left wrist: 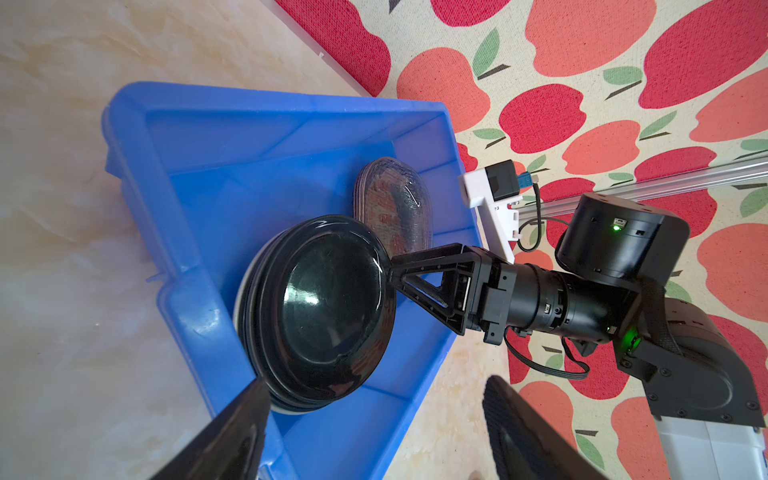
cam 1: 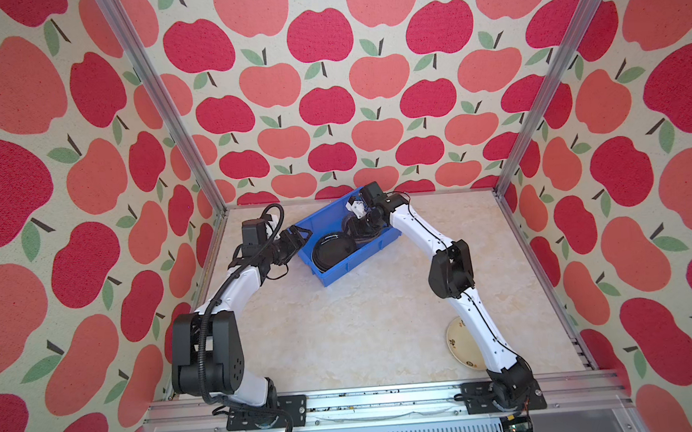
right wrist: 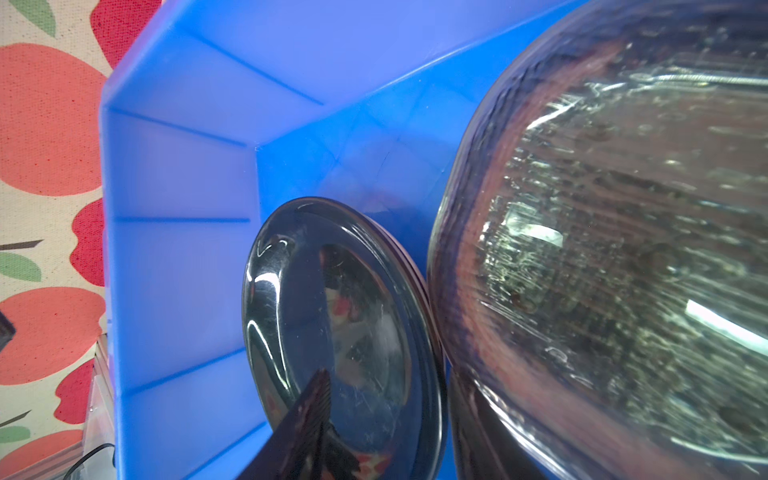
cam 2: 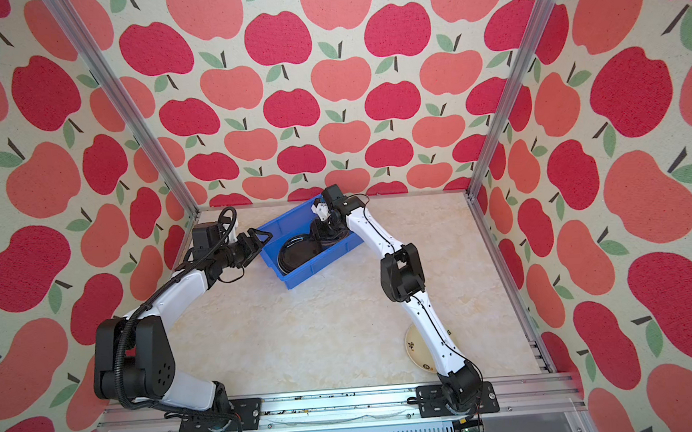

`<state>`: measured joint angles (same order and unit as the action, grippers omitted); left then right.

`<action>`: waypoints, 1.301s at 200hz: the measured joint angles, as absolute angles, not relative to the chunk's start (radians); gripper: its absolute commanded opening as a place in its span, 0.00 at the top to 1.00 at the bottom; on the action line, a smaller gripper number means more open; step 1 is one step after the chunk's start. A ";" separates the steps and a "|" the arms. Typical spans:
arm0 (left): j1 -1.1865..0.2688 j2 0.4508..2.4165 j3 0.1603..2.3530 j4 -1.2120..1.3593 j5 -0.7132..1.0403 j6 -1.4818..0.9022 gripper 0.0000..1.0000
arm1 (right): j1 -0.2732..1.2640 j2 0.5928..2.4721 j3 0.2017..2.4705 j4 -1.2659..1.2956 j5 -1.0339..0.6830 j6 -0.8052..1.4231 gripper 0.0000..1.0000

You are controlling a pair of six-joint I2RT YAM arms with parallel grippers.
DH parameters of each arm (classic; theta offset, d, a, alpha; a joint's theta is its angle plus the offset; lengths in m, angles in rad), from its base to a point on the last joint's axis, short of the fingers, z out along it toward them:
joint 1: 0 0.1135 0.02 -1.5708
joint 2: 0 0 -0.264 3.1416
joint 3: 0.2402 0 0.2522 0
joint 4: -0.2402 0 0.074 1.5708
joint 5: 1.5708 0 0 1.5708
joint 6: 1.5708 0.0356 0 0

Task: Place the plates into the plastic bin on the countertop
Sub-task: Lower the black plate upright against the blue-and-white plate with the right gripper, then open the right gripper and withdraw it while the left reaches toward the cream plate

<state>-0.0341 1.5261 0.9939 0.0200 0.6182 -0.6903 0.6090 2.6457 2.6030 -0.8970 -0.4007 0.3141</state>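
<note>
Left wrist view gives me the clearest read of the blue plastic bin (left wrist: 195, 311). A stack of glossy black plates (left wrist: 328, 307) sits inside it, with smoky glass plates (left wrist: 395, 203) touching that stack. The right end effector (left wrist: 395, 272) reaches into the bin at the black plates' rim, next to the glass plates. Its jaws stand partly apart, and I see nothing clamped between them. The left end effector (cam 1: 296, 239) hovers just outside the bin's left end, spread wide and empty. One cream floral plate (cam 1: 458, 340) lies out on the desk (cam 1: 344, 329), well apart from the bin on its front-right side, half hidden under the right arm near that arm's base. As I judge it, that plate is next. It is round, so no axis matters, and the right arm is much the nearer, though it must draw back toward its base.
</note>
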 measured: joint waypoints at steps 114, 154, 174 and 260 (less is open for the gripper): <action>-0.046 1.562 0.994 0.021 0.618 -0.683 0.17 | 0.635 2.609 2.622 -0.994 -0.225 0.270 0.65; -0.048 1.566 0.994 0.021 0.618 -0.679 0.17 | 0.635 2.634 2.630 -0.978 -0.267 0.281 0.67; -0.048 1.568 0.994 0.021 0.618 -0.673 0.17 | 0.635 2.657 2.630 -0.965 -0.294 0.293 0.68; -0.109 1.578 1.024 -0.017 0.590 -0.625 0.15 | 0.628 2.650 2.620 -0.933 -0.305 0.311 0.55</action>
